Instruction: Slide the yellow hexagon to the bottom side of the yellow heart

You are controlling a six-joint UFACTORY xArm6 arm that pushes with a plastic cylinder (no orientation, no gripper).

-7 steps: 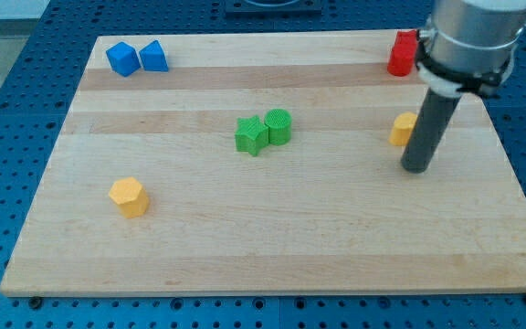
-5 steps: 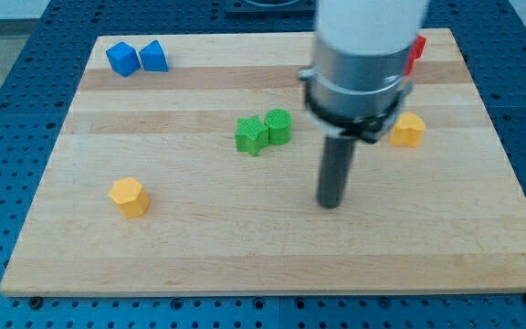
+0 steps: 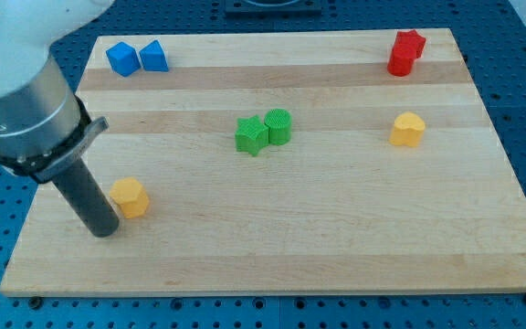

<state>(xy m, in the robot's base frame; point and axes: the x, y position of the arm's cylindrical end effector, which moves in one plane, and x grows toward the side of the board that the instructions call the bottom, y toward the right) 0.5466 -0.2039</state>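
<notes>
The yellow hexagon (image 3: 129, 196) lies at the view's lower left of the wooden board (image 3: 336, 247). The yellow heart (image 3: 407, 130) lies far off at the view's right, at mid height. My tip (image 3: 104, 230) rests on the board just to the left of and slightly below the hexagon, very close to it; I cannot tell whether it touches. The rod rises up and to the left from there.
A green star (image 3: 250, 136) and a green cylinder (image 3: 278, 126) stand together at the board's middle. Two blue blocks (image 3: 136, 58) sit at the top left. Red blocks (image 3: 405, 52) sit at the top right.
My tip has swept across the board from the right side, near the yellow heart, to the lower left beside the yellow hexagon. No block has moved.
</notes>
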